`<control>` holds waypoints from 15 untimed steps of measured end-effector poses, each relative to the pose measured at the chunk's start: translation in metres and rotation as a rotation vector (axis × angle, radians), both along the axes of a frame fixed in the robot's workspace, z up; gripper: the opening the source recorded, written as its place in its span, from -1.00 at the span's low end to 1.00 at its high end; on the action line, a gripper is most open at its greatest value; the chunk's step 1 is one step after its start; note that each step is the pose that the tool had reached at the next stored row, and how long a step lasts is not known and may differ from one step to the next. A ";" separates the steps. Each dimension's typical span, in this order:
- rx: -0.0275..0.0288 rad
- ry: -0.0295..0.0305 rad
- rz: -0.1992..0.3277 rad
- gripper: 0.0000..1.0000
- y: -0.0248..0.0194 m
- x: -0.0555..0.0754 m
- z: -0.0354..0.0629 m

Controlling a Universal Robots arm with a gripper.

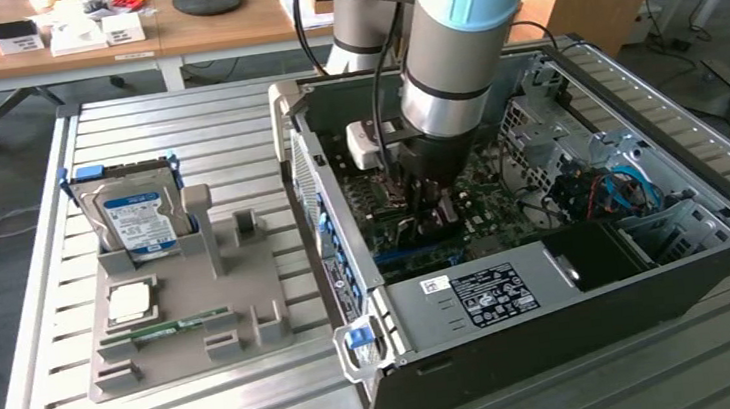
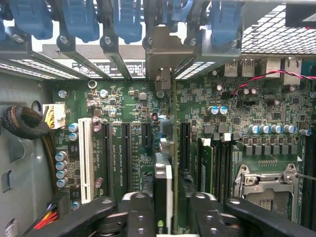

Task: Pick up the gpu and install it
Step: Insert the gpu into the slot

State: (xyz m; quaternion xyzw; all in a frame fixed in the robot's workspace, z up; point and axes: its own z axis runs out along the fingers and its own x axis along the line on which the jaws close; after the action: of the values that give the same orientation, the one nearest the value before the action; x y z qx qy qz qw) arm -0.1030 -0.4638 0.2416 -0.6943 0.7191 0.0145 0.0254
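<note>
Slatted metal table (image 1: 196,402) holds our open PC case (image 1: 692,263), with the gripper (image 2: 163,217) down inside. We see the gpu (image 2: 162,187) standing edge-on in a motherboard (image 2: 128,113) slot, fingers (image 2: 136,212) slightly parted either side; grip unclear.

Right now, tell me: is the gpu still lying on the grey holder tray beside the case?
No. The gpu stands on edge between the gripper fingers, over the motherboard slots inside the case.
</note>
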 end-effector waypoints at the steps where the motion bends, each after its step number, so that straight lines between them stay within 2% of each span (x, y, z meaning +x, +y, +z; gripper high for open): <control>1: -0.0002 0.0000 0.000 -0.30 0.0000 0.000 0.0001; 2: -0.0003 0.0001 0.000 -0.17 0.0000 0.000 0.0001; 6: 0.0008 0.0003 0.000 -0.17 -0.0001 0.000 0.0012; 9: 0.0073 0.0001 0.000 -0.17 -0.0001 0.000 0.0052; 15: 0.0086 0.0001 0.000 -0.17 0.0000 0.000 0.0062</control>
State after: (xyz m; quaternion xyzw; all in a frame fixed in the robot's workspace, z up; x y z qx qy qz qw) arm -0.1029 -0.4639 0.2478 -0.6943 0.7189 0.0176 0.0284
